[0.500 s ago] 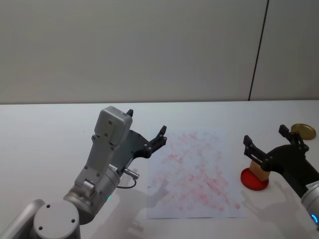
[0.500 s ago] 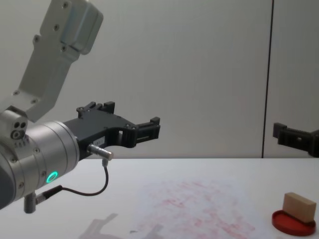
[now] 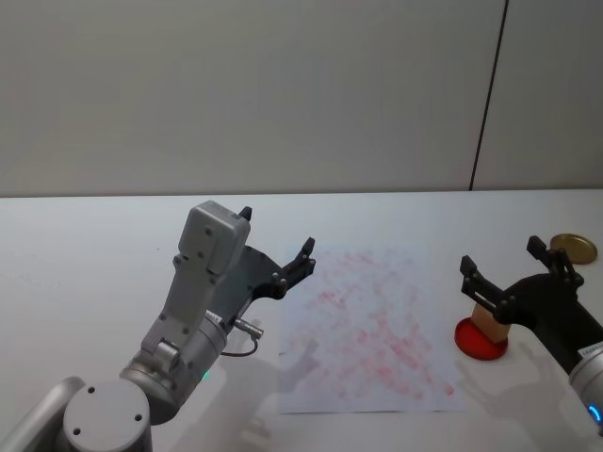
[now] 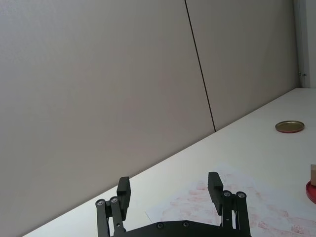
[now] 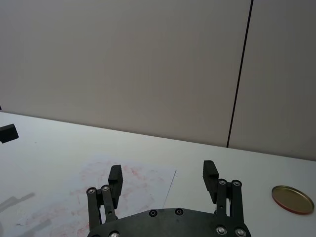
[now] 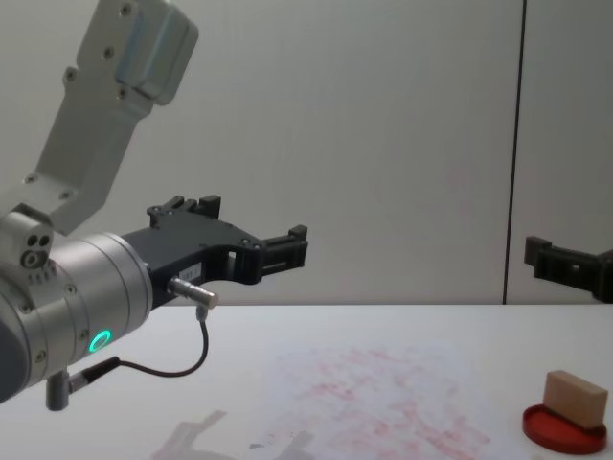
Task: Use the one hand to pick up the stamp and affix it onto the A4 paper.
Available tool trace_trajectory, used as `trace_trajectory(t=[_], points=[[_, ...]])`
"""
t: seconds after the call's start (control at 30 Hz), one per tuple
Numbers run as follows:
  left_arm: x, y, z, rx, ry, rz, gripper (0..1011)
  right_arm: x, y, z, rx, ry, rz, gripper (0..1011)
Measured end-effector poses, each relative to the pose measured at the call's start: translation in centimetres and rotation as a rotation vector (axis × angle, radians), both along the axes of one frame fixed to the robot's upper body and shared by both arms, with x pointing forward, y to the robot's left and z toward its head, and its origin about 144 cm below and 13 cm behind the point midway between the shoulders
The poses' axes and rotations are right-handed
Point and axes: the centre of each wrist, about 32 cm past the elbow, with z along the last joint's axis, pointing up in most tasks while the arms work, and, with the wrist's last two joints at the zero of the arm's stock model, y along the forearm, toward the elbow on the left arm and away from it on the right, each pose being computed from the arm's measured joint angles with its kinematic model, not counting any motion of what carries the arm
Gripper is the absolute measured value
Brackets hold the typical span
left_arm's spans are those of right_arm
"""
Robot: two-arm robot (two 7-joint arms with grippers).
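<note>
1. Although the right gripper (image 3: 502, 259) crosses in front of it in the head view and hides its top, the stamp (image 3: 487, 322) can be made out standing on the red ink pad (image 3: 477, 343). It is at the right of the table (image 3: 94, 245), just right of the A4 paper (image 3: 372, 330).
2. Seen from the chest view, the stamp (image 6: 575, 399) shows whole, a tan block resting on the red ink pad (image 6: 565, 428). The right gripper (image 6: 565, 264) is cut off there by the right edge, with one dark finger reaching in well above the block.
3. At the right edge of the left wrist view only a sliver of the stamp (image 4: 313, 174) shows.
4. The A4 paper lies flat, smudged all over with faint red marks, with bare tabletop to its left, far and near sides. A narrow strip of table separates its right edge from the red ink pad. A gold lid (image 3: 573, 248) lies farther back on the right, apart from the pad.
5. The right gripper (image 5: 162, 173) has its jaws spread wide. It holds nothing and touches nothing, with clear air between it and the stamp below.
6. The left gripper (image 3: 277, 233) hangs raised by the paper's far left corner, its jaws likewise spread wide and empty.
</note>
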Motion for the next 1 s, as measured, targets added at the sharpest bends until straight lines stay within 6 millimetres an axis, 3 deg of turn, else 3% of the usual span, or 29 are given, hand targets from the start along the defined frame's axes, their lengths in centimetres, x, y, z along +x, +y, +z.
trace_trajectory(t=[1.0], points=[[0.0, 0.0, 0.0, 0.000, 0.000, 0.000, 993, 1.4, -1.9, -1.5, -0.039, 0.138, 0.033, 1001]])
